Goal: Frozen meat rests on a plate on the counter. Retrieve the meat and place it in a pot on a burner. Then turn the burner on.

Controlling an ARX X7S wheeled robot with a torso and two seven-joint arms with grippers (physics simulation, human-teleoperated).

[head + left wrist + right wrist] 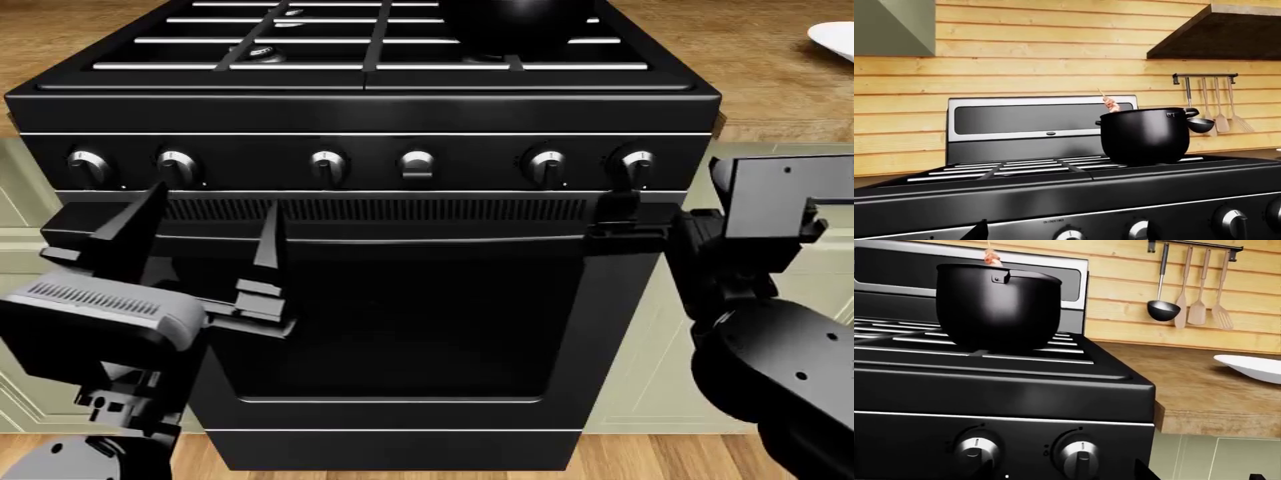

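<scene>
The glossy black pot [1144,135] [997,307] stands on the grate at the stove's right front, only its base showing in the head view [527,20]. The frozen meat [1111,104] [992,257] pokes out of the pot with its skewer tip up. The burner under the pot is hidden. The white plate [1251,367] [834,40] lies bare on the wood counter [1187,385]. My right gripper [1064,472] [625,205] is open just before the rightmost knob [1081,455]. My left gripper [203,228] [1064,235] is open, set back from the front panel.
Several silver knobs [327,165] line the stove front above the oven door [400,320]. A rail with a ladle and spatulas [1187,305] hangs on the wooden wall. A range hood [1217,35] sits above. Pale green cabinets [667,380] flank the stove.
</scene>
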